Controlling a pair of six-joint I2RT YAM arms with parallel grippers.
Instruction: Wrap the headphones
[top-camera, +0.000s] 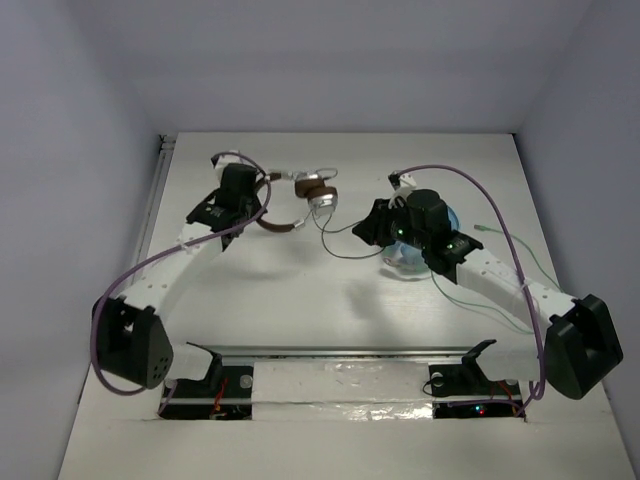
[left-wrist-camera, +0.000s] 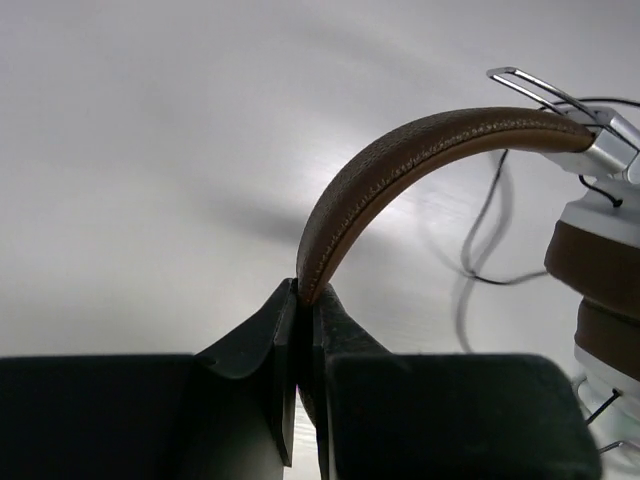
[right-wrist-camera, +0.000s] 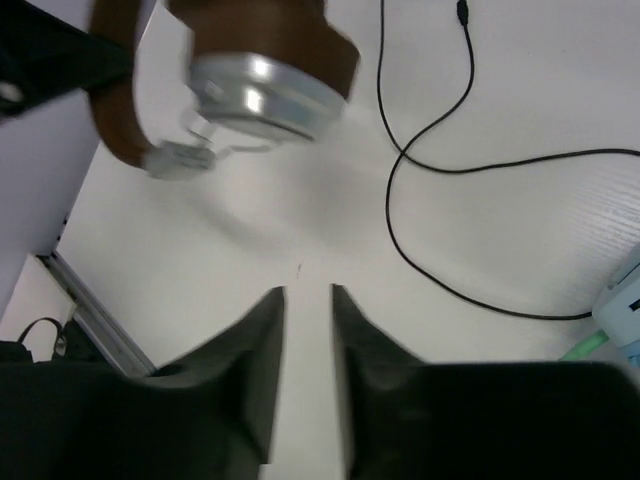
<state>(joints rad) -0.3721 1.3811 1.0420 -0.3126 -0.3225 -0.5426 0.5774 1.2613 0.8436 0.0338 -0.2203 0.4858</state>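
Observation:
The headphones (top-camera: 312, 195) have a brown headband (left-wrist-camera: 400, 160), brown pads and silver ear cups (right-wrist-camera: 265, 85). They are at the back middle of the table. My left gripper (left-wrist-camera: 307, 295) is shut on the headband's edge, and it also shows in the top view (top-camera: 260, 205). The thin black cable (right-wrist-camera: 430, 160) trails loose over the table to the right of the cups (top-camera: 335, 245). My right gripper (right-wrist-camera: 308, 292) is open by a narrow gap and empty. It hovers over bare table near the cable, right of the cups (top-camera: 367, 232).
Light blue headphones (top-camera: 410, 255) lie under my right wrist, and their green cable (top-camera: 510, 245) runs off to the right. A corner of them shows in the right wrist view (right-wrist-camera: 620, 310). White walls close in the table. A metal rail (top-camera: 340, 350) runs along the near edge.

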